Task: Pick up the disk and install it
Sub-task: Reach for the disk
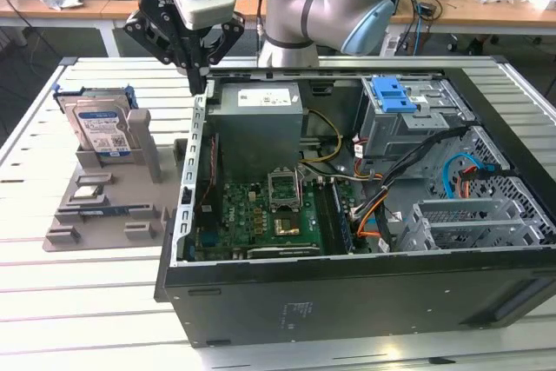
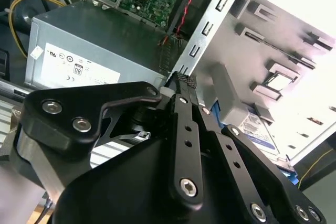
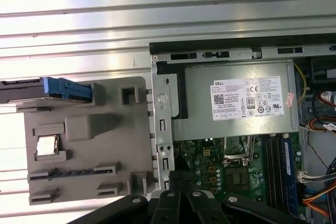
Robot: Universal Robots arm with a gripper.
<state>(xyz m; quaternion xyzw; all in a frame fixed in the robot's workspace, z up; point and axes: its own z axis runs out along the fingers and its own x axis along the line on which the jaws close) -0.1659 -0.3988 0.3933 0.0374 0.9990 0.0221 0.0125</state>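
The disk (image 1: 100, 128) is a silver drive with a blue-and-white label in a blue carrier. It stands upright in a grey holder (image 1: 104, 206) at the exterior view's left. In the first wrist view the disk (image 3: 47, 88) is edge-on, and in the second wrist view the disk (image 2: 257, 129) peeks out behind a finger. My gripper (image 1: 201, 82) hangs over the back corner of the open computer case (image 1: 347, 284), to the right of the disk and apart from it. Its black fingers (image 2: 185, 108) meet at the tip, shut on nothing.
Inside the case lie a grey power supply box (image 1: 256, 115), a green motherboard (image 1: 261, 215), loose cables and a metal drive cage with a blue clip (image 1: 395, 93). The holder also carries small parts. Everything rests on a slatted metal table (image 1: 87, 301). Desks stand behind.
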